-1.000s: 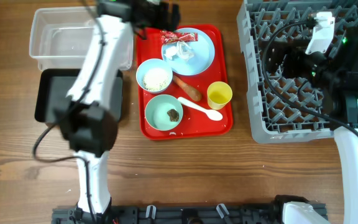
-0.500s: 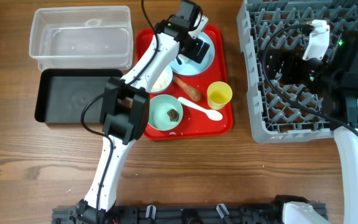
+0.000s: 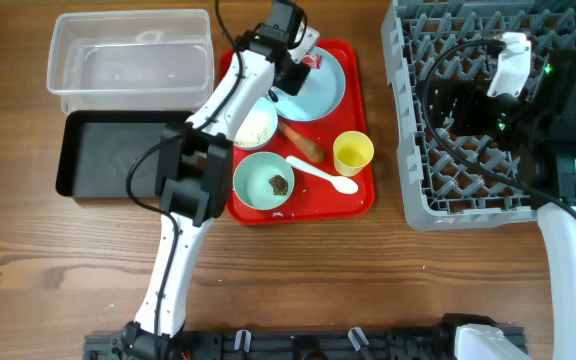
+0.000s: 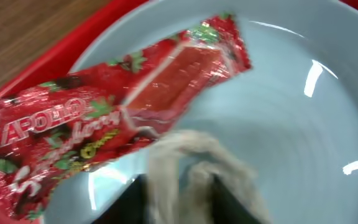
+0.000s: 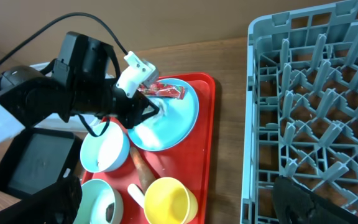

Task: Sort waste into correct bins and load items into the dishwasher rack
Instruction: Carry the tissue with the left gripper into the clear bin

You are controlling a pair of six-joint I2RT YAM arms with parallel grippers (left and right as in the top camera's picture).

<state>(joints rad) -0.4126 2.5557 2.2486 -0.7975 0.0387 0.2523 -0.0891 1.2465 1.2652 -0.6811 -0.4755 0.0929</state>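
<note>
My left gripper (image 4: pixel 176 206) is down on the light blue plate (image 4: pixel 291 124), shut on the crumpled white tissue (image 4: pixel 191 168), which bulges up between its dark fingers. The red-and-white wrapper (image 4: pixel 123 118) lies beside it on the plate's far rim. In the overhead view the left gripper (image 3: pixel 290 75) covers the tissue, and the wrapper (image 3: pixel 313 60) peeks out. The pale blue bowl (image 3: pixel 253 122) holds rice. A dark lump (image 3: pixel 279 184) sits in the mint-green bowl (image 3: pixel 265 180). My right gripper (image 5: pixel 179 202) hangs open over the left part of the dishwasher rack (image 3: pixel 468 120), holding nothing.
On the red serving tray (image 3: pixel 360 200) also lie the sausage-like piece (image 3: pixel 303 143), the yellow cup (image 3: pixel 353 153) and the white spoon (image 3: pixel 323 175). The clear tub (image 3: pixel 133 60) and black tray (image 3: pixel 128 155) stand left of it.
My left arm came down to the plate, and its jaws closed on the tissue. The right arm has stayed still.
</note>
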